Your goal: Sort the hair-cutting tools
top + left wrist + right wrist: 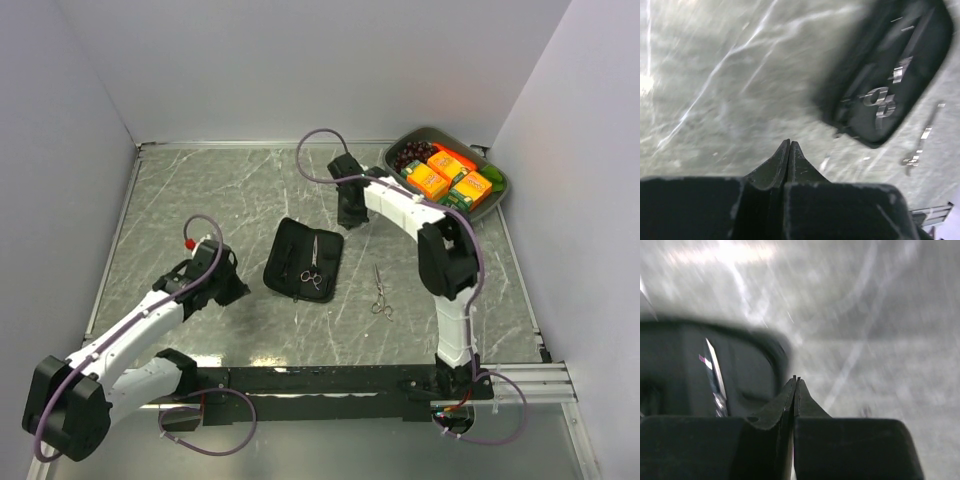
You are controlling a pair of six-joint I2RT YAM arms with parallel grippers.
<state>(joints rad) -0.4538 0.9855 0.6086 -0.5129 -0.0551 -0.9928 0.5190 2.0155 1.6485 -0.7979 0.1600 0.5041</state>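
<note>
Scissors [314,262] in open case [286,262], tray [503,186] overhead only

Stretches the left arm [130,335] low from the near-left corner toward the middle, holds the left gripper [789,145] with fingers pressed together. Arches the right arm [445,260] up from the near-right base, reaches far and leftward with the right gripper [795,381] pinched tight too.
</note>
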